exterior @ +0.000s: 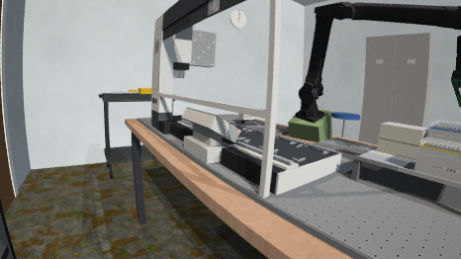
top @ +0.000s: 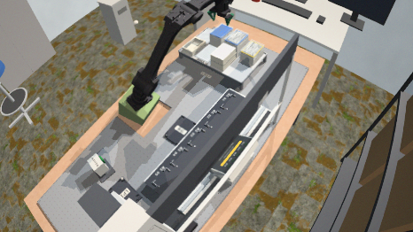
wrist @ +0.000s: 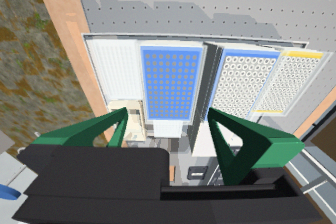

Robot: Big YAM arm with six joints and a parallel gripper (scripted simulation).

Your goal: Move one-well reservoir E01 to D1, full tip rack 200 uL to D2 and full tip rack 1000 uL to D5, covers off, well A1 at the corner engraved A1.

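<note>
We see a long orange-rimmed bench (top: 306, 93) carrying a grey perforated work surface. Our landmark is the SHELF (top: 239, 79), a pale raised platform at the bench end closest to a white desk (top: 310, 22) with two monitors.

Running away from the SHELF along the bench is the liquid handler (top: 248, 106), the largest item, with a dark upright wall and a dark deck (top: 195, 142) of bracketed positions, all bare of labware.

Beside the deck, on the side away from the handler's wall, a black arm (top: 159, 53) rises from a green block (top: 141, 112) and stretches over the SHELF.

Its gripper (wrist: 165, 127) hangs above the SHELF with the green fingers spread wide and nothing between them.

On the SHELF, seen from the wrist camera, three open tip racks lie side by side. The blue rack with dark holes (wrist: 171, 82) sits directly under the gripper, its coloured plate showing. Just beside it is a blue rack with pale rings (wrist: 242, 80), and touching that, at the SHELF's edge toward the handler's wall, a yellow rack with pale rings (wrist: 290, 80).

On the blue holed rack's other side lies a white ribbed block (wrist: 115, 67). Below it, partly hidden by a finger, sits a cream open tray (wrist: 132, 117) that may be the reservoir; we cannot read its label.
</note>
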